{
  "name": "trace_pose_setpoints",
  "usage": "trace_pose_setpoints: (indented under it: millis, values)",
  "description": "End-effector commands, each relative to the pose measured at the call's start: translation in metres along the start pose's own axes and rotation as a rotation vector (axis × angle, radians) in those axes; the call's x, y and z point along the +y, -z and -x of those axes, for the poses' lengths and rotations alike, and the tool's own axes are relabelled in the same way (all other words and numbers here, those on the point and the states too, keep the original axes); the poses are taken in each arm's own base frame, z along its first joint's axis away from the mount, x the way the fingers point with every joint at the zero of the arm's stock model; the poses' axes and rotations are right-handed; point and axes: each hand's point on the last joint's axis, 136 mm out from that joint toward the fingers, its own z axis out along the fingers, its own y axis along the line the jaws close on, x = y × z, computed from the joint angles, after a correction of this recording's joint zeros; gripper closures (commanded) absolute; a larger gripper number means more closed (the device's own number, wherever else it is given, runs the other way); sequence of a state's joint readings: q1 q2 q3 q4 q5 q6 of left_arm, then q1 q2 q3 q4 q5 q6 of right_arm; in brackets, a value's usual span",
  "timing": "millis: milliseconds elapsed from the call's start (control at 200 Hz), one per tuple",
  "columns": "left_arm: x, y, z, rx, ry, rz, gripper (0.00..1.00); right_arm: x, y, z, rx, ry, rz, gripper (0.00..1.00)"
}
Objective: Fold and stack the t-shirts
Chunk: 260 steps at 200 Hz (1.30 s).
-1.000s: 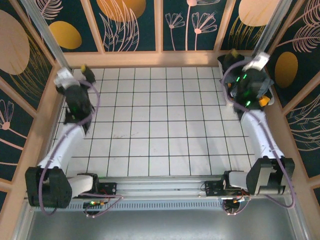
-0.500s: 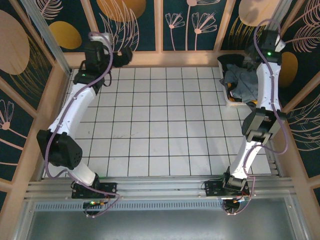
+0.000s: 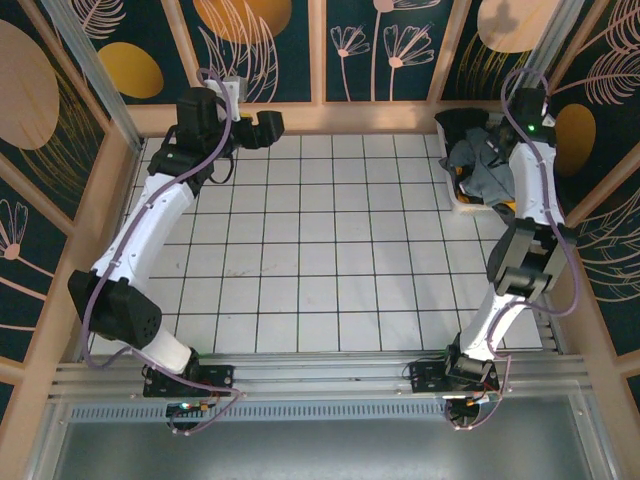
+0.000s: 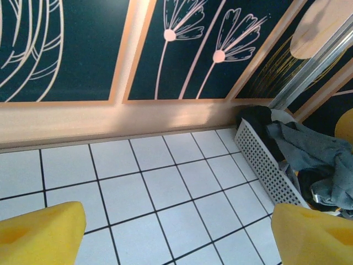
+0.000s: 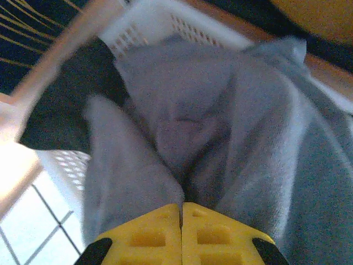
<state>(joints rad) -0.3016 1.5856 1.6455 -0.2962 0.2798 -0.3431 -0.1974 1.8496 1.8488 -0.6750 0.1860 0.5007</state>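
A slate-grey t-shirt (image 3: 487, 166) lies crumpled on top of a white laundry basket (image 3: 463, 203) at the back right corner. Under it lies a black t-shirt (image 3: 462, 126). My right gripper (image 5: 181, 212) points down into the basket, its yellow fingers pressed together on a pinched fold of the grey t-shirt (image 5: 220, 127). The black t-shirt (image 5: 49, 105) shows to its left. My left gripper (image 3: 268, 125) hovers near the back wall, left of centre. In the left wrist view the left gripper (image 4: 176, 234) is open, with bare tiles between its fingers (image 4: 44, 232).
The perforated basket wall (image 4: 265, 165) stands at the right of the left wrist view, grey cloth (image 4: 309, 149) hanging over it. Wooden rails and patterned panels (image 3: 320, 50) close the table's back and sides. White tiled table (image 3: 320, 250) spreads between the arms.
Both arms have shifted near the back. The right gripper has gone down into the basket and shut on the grey cloth. The left gripper moved right along the back wall.
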Motion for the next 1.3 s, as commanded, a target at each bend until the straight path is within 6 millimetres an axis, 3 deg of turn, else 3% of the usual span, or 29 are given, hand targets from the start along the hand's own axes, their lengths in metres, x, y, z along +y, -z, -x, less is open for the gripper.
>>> trace_pose_setpoints:
  millis: [0,160,335,485,731,811,911,971,1061,1111,1156,1296]
  values:
    - [0.000,0.011,0.005,-0.026,0.389,0.022,0.14,0.039,0.087,0.062,-0.268,-0.043,0.185,1.00]
    - [0.013,0.016,0.011,-0.074,0.390,0.094,0.14,0.095,0.183,0.093,-0.467,0.036,0.438,1.00]
    - [0.037,0.024,0.011,-0.103,0.410,0.242,0.15,0.161,0.264,0.086,-0.534,0.151,0.712,1.00]
    - [0.054,0.040,0.015,-0.139,0.410,0.366,0.12,0.217,0.318,0.046,-0.489,0.227,0.927,1.00]
    - [0.069,0.071,0.023,-0.206,0.398,0.496,0.11,0.291,0.394,-0.052,-0.332,0.337,1.243,1.00]
    - [0.073,0.079,0.023,-0.216,0.400,0.531,0.10,0.308,0.386,-0.086,-0.254,0.387,1.244,1.00]
    - [0.076,0.090,0.025,-0.236,0.408,0.565,0.10,0.330,0.371,-0.153,-0.086,0.469,1.273,1.00]
    - [0.077,0.095,0.024,-0.245,0.407,0.577,0.09,0.339,0.352,-0.195,0.010,0.532,1.250,1.00]
    - [0.079,0.097,0.017,-0.231,0.408,0.587,0.09,0.343,0.314,-0.245,0.176,0.584,1.196,0.51]
    - [0.080,0.094,0.010,-0.204,0.409,0.586,0.09,0.340,0.298,-0.262,0.228,0.602,1.166,0.35]
    - [0.081,0.091,0.000,-0.169,0.413,0.588,0.09,0.336,0.287,-0.269,0.238,0.609,1.130,0.27]
    - [0.090,0.077,-0.054,0.007,0.435,0.601,0.10,0.305,0.256,-0.270,0.250,0.583,1.035,0.26]
